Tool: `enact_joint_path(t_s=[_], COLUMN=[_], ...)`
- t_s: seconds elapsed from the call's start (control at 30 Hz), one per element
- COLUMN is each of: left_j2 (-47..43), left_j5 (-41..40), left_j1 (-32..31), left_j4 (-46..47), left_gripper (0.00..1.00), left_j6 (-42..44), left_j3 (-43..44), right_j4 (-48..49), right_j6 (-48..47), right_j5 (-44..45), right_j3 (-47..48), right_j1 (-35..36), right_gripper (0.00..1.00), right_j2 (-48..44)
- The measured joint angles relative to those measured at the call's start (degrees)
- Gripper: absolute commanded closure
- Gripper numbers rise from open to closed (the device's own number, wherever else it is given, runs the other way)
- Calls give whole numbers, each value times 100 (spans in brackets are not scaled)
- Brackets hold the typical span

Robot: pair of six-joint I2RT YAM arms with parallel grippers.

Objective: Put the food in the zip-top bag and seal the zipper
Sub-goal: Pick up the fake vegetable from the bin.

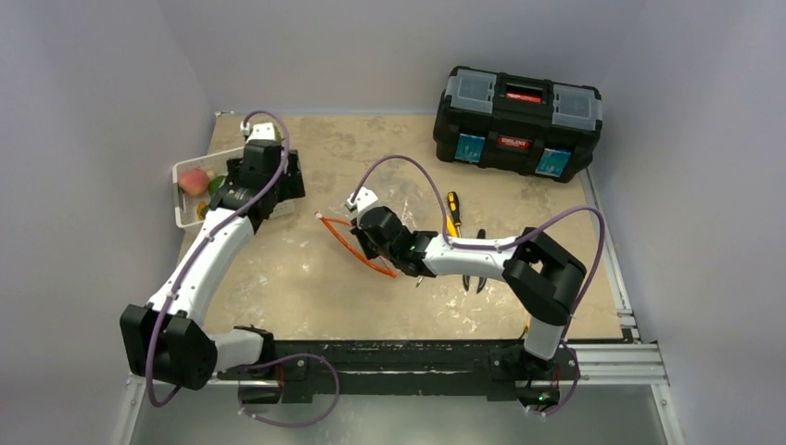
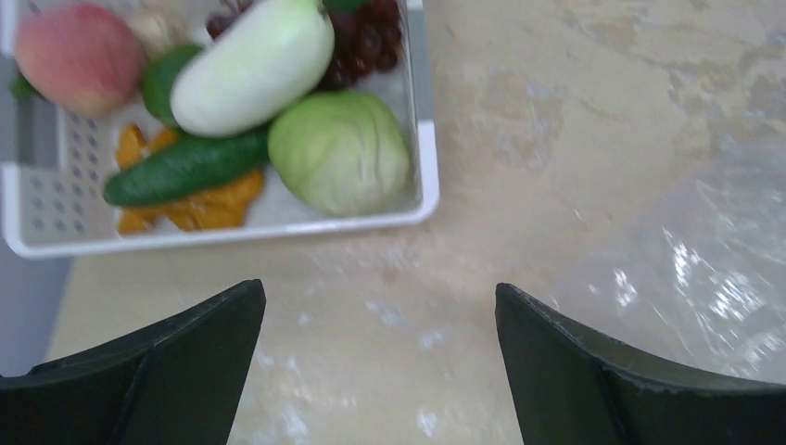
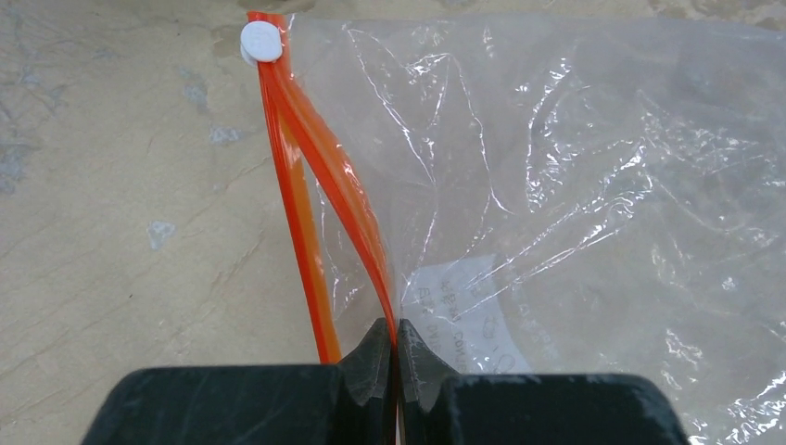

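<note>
Mouth of the clear crinkly bag [image 3: 602, 185] gapes because your right gripper [image 3: 397, 336] pinches its orange-red zipper strip [image 3: 324, 176]; your left gripper [image 2: 375, 311] hangs spread.

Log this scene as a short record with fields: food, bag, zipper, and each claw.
food: peach, cucumber, cabbage and grapes, all in the white basket
bag: zip-top bag lying on the table, no food visible inside
zipper: zipper strips parted, mouth open, white slider at one end
left claw: left claw open, holding nothing, near the basket
right claw: right claw shut on one zipper strip
</note>
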Motion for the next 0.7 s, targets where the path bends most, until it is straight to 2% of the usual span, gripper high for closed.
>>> enact_joint_path(t_s=[0.17,0.3,0.47,0.6,0.7], left_j2=[911,2009,2844,3139,3259], left_j5=[-693,-946,-1202,-1266,-1274], left_j1=[166,442,570,647,723], left_j4=[1965,2898,3526,3783,3842], left_gripper=[6,7,13,19,20], left_j6=[1674,2590,3434,3724,3783], left_j3=[-223,-42,343,658,852], right_j4=[127,216,328,393,433], right_j6=[9,26,37,57,81], right_j5=[-92,-120,-166,-254,-273], right_j3=[-136,-282,-391,-463,-496], right_j1=[0,-13,-79,-144,-186], right_gripper=[100,100,100,100,100], right_j2=[-9,-39,-55,-94,-142])
